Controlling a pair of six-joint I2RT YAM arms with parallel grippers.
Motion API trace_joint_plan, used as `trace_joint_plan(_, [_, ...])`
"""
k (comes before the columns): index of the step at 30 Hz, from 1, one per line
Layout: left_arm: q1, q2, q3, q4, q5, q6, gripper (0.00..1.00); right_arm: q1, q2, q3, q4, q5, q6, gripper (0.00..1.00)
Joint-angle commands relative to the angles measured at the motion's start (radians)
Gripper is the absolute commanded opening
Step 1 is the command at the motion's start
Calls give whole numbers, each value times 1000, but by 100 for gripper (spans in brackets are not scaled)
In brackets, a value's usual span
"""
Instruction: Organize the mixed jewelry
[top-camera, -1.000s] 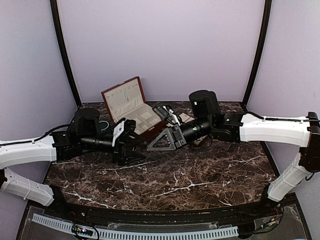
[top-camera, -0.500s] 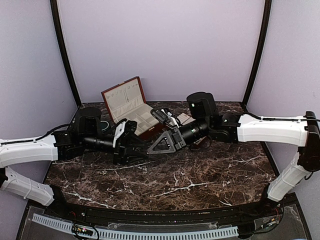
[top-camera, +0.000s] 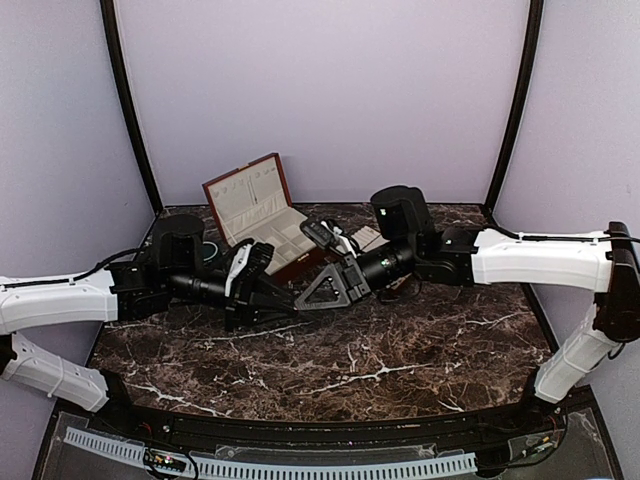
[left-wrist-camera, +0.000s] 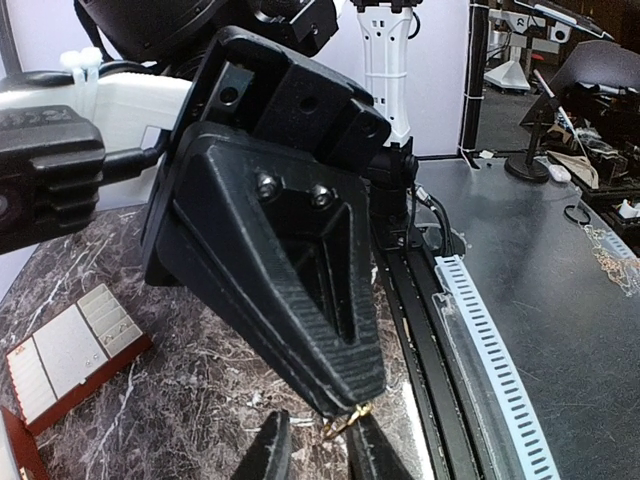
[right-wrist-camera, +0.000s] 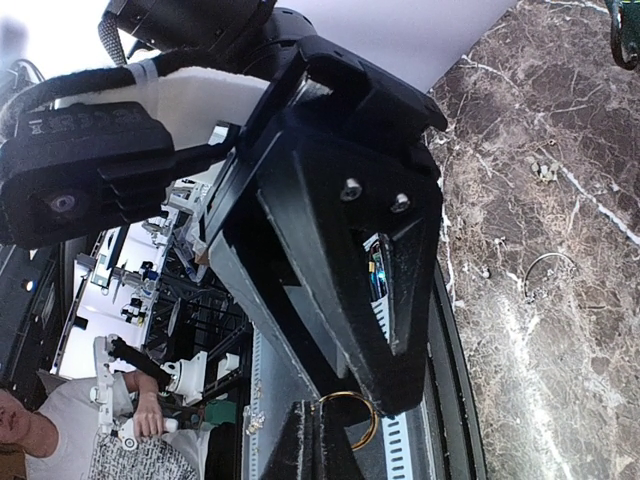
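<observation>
Both claws have drawn together: right claw (right-wrist-camera: 314, 440) and left claw (left-wrist-camera: 318, 452) now meet tip to tip above the marble table (top-camera: 400, 350). Judged a handover starting. Right claw pinches a gold ring (right-wrist-camera: 348, 416); left claw gapes, straddling it. The ring juts beyond the right fingertips toward the left claw. It is round, with no true long axis.
</observation>
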Motion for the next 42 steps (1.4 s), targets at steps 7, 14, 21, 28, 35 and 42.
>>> trace_joint_plan(7, [-13, 3, 16, 33, 62, -19, 5, -2, 13, 32, -27, 24, -30, 0])
trace_joint_plan(14, [-14, 1, 4, 42, 55, -53, 0, -6, 10, 34, -30, 40, -42, 0])
trace_joint_plan(21, [-14, -5, 14, 44, -45, -158, 0, -30, -46, 16, -25, 127, -48, 40])
trace_joint_plan(28, [-7, -15, 6, -6, -207, -269, 0, -133, -205, -68, -103, 435, -34, 69])
trace_joint_plan(35, [171, 16, 41, -22, -80, -417, 0, -260, -230, -78, -471, 889, 50, 68])
trace_joint_plan(42, [311, 81, 82, -62, 58, -391, 0, -362, -173, -108, -577, 1081, 107, 67])
